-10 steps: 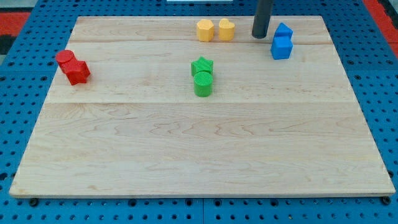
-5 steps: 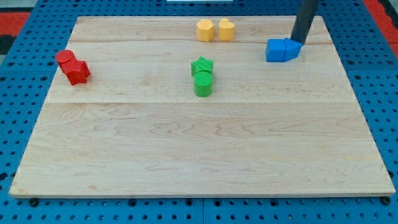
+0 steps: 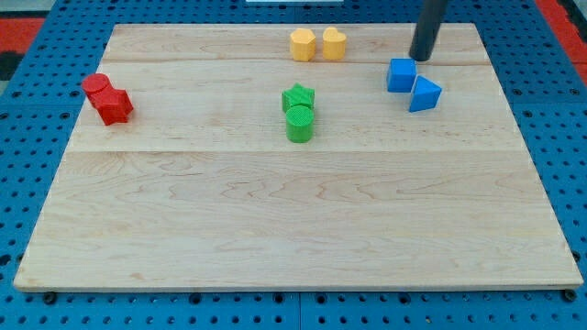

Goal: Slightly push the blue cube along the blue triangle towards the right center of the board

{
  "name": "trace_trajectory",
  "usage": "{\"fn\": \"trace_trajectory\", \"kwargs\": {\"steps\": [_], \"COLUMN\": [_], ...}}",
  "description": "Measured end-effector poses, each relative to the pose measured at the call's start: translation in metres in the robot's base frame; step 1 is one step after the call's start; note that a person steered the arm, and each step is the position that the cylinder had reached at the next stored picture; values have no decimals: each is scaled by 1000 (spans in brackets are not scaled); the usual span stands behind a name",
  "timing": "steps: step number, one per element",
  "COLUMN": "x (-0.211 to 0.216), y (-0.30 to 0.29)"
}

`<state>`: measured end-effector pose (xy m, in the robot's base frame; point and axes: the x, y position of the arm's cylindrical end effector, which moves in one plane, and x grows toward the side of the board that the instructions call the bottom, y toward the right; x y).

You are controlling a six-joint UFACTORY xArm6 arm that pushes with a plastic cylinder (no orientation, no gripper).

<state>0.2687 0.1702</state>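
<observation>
Covering most of view: wooden board (image 3: 293, 229), pale planks, lying on blue pegboard table (image 3: 18, 183) w/ red strip at view's top corners.
Rod: dark, straight, comes in from view's top edge at right, leans slightly; no jaws on it, plain stick, nothing held.
My tip (image 3: 421, 58): on board nr top-right, just above blue cube, a small gap showing; apart from every block.
Green pair: green star (image 3: 298, 96) w/ green cylinder (image 3: 299, 124) touching right below it, abt board centre, a bit toward top.
Red pair: red cylinder-ish block (image 3: 96, 88) and 2nd red block (image 3: 116, 106), exact shape hard to tell, touching, at view's left edge of board.
Blue cube (image 3: 401, 75): upper right part of board, below my tip, well right of green pair.
Blue triangle (image 3: 424, 93): just right of & slightly below cube, touching or nearly so at a corner; can't tell which.
Yellow pair: yellow hexagon-ish block (image 3: 303, 44) and yellow heart-ish block (image 3: 334, 43), side by side, nr top edge, left of my tip, well apart from it.
</observation>
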Motion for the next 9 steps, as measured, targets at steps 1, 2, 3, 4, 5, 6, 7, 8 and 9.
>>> {"fn": "trace_trajectory", "kwargs": {"steps": [1, 2, 3, 4, 5, 6, 7, 8, 9], "x": [20, 38, 36, 33, 29, 44, 62, 67, 69], "y": [1, -9, -20, -60, -83, -88, -73, -36, -20]}}
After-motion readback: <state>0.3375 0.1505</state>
